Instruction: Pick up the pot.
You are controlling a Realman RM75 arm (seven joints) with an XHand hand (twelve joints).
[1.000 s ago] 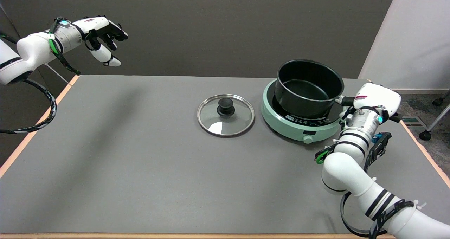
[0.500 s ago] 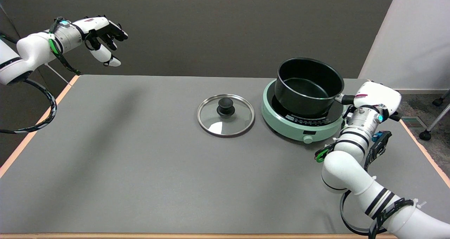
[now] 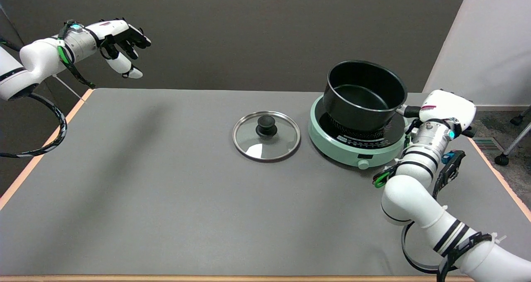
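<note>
Pot (image 3: 364,96) aside for a moment, the leftmost thing is the idle left hand (image 3: 120,39), held in the air above the counter's far left corner with its dark fingers loosely curled. The grey counter (image 3: 166,190) has a pale wooden edge along its sides. Near its middle lies a round glass lid (image 3: 266,135) with a metal rim and a black knob, flat on the surface and just beside the cooker. To its right sits a mint-green induction cooker (image 3: 352,147) with a black top plate and a small dial on its front.

The black pot hangs above the cooker's plate, tilted slightly, its base clear of the surface so that the plate's printed ring shows beneath it. Its inside is dark and nothing can be seen in it. A short black handle sticks out from its right side into the right hand (image 3: 446,110), which holds it; the hand's white back faces the camera and hides the fingers, so how they wrap the handle cannot be told. The right arm reaches in from the lower right corner.

Compared with a second ago, the pot has risen off the cooker and sits higher in view, and the right hand has lifted with it. The lid, cooker and left hand have not moved.
</note>
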